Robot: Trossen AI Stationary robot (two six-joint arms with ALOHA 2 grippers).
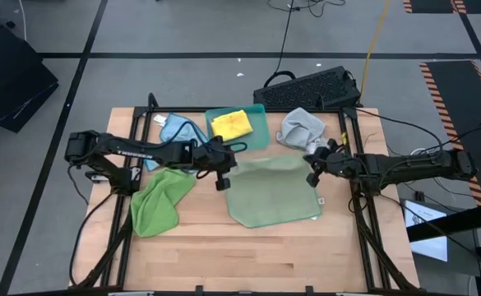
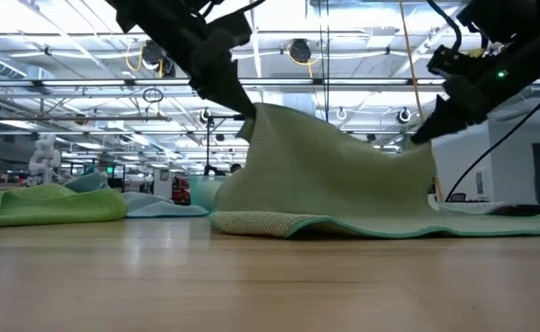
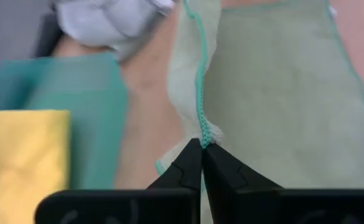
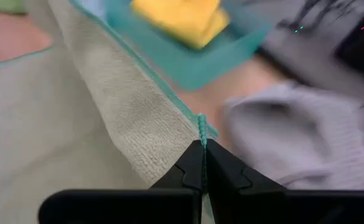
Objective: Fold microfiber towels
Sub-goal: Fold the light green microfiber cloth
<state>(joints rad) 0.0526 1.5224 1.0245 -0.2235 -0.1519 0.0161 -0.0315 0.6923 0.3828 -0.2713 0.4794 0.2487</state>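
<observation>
A wooden table [image 1: 248, 255] carries everything. Largest on it is a pale green towel [image 1: 275, 193], spread near the middle and slightly right, its far edge lifted off the wood while its near part lies flat. The left gripper [image 3: 201, 146] pinches the towel's far left corner, fingers pressed together on the teal hem; the right gripper [image 4: 203, 144] pinches the far right corner the same way. In the low view the cloth rises like a tent from the table to both held corners.

Left of it a bright green towel [image 1: 159, 201] lies crumpled by the left arm. At the far side sits a teal tray [image 1: 259, 123] holding a folded yellow towel [image 1: 231, 125]. A light blue towel [image 1: 178, 131] lies bunched just left of the tray, and a grey towel [image 1: 300, 127] lies heaped just right of it, on the far right of the table.
</observation>
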